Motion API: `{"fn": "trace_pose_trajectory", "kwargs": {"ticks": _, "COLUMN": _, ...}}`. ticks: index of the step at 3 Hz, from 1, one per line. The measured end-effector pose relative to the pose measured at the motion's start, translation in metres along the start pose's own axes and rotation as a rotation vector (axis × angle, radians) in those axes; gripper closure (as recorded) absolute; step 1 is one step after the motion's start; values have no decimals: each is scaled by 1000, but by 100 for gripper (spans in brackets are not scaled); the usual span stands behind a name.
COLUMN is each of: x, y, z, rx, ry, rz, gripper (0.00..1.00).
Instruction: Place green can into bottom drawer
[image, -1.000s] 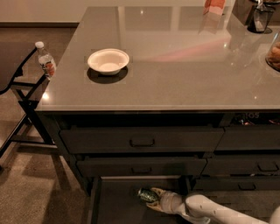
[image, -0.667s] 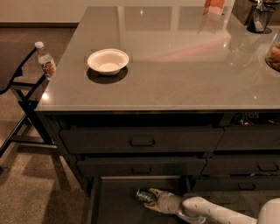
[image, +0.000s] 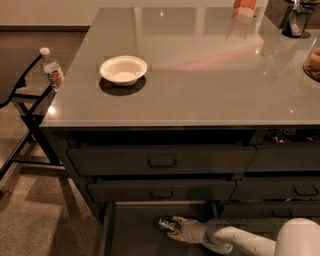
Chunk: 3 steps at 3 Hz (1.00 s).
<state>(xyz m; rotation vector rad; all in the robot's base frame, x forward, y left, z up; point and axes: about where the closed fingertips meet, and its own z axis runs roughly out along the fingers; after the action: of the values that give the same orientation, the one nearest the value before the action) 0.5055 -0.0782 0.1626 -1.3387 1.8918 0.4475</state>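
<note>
The green can lies on its side, its silver end facing left, low inside the open bottom drawer. My gripper reaches in from the lower right on a white arm. Its fingers sit on either side of the can's right end and are shut on it. The can is at or just above the drawer's dark floor; I cannot tell whether it touches. The drawer's left wall shows as a thin edge.
Two shut drawer fronts hang just above the open drawer. On the grey countertop stands a white bowl. A clear water bottle rests on a black chair frame at the left. Containers stand at the counter's back right.
The gripper and can have shifted slightly left and deeper into the drawer. More of the white arm has come into view at the bottom right.
</note>
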Motion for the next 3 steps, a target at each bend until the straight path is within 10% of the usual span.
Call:
{"fn": "trace_pose_trajectory", "kwargs": {"ticks": 1, "x": 17, "y": 0, "z": 8, "rx": -29, "ry": 30, "rz": 22, "gripper": 100}}
{"fn": "trace_pose_trajectory", "kwargs": {"ticks": 3, "x": 22, "y": 3, "z": 12, "rx": -51, "ry": 47, "rz": 23, "gripper": 60}}
